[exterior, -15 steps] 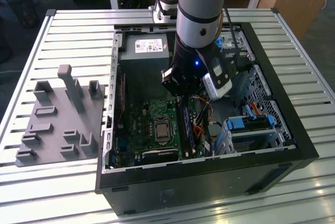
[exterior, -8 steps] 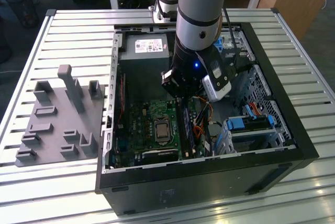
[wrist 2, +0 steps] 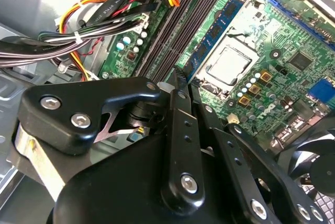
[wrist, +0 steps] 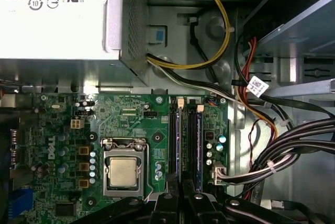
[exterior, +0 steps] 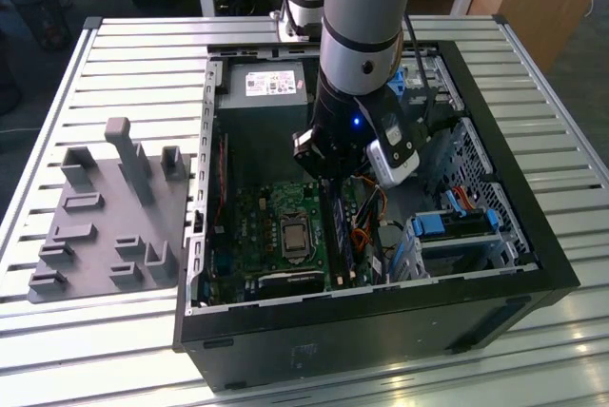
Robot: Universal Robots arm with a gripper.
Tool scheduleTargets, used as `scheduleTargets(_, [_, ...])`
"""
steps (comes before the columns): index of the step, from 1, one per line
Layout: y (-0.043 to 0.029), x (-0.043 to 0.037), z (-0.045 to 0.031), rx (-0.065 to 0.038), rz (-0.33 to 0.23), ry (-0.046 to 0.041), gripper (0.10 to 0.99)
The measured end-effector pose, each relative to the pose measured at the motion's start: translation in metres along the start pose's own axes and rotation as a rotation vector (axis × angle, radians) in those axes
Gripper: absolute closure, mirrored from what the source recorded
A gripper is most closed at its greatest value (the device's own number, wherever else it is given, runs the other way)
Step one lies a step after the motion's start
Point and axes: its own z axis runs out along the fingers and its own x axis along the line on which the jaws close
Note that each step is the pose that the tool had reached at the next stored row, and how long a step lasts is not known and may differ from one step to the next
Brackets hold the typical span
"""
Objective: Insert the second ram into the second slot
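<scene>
- Ram is held above the memory slots, not yet inserted.
- Gripper sits at its end, looking closed.
- It isn't seated yet.

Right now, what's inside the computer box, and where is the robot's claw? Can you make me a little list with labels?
place: open computer case on a slatted table
gripper: inside the case, over the memory slots
second ram: blue stick held by the gripper above the memory slots
other ram: in a slot farther from the socket
pushed fully home: not yet
</scene>
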Motion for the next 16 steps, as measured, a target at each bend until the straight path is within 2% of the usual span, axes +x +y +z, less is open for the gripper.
scheduleTargets(16, [-0.0005,0.0001,0.0088,0.0,0.0,0.0004,0.949])
